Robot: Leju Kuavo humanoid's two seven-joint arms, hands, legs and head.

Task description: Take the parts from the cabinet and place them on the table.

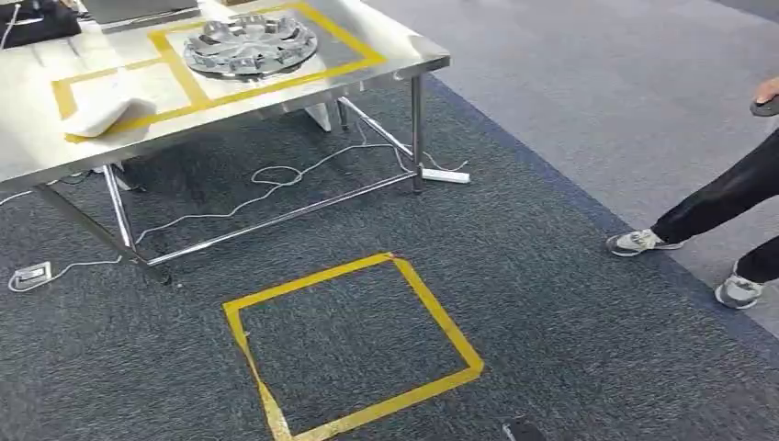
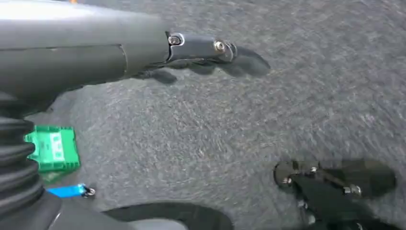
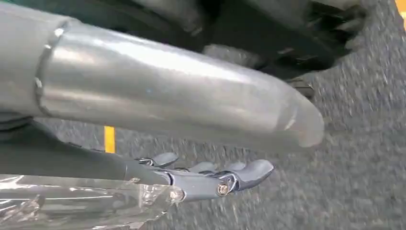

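Note:
A silver wheel cover (image 1: 250,43) lies inside a yellow taped box on the steel table (image 1: 404,57) at the upper left of the head view. A white foam-like part (image 1: 103,112) lies in the taped box beside it. My left hand (image 2: 201,50) hangs over grey carpet with its fingers stretched out and nothing in them. My right hand (image 3: 210,177) also hangs over carpet, its fingers (image 3: 249,171) slightly curled and apart from the thumb (image 3: 182,91), with nothing between them. Crinkled clear plastic (image 3: 72,203) lies against the back of that hand; what it wraps is unclear.
A yellow taped square (image 1: 354,344) marks the carpet in front of me. White cables and a power strip (image 1: 445,175) lie under the table. A person's legs and shoes (image 1: 643,241) stand at the right. A green block (image 2: 51,148) shows by my left wrist.

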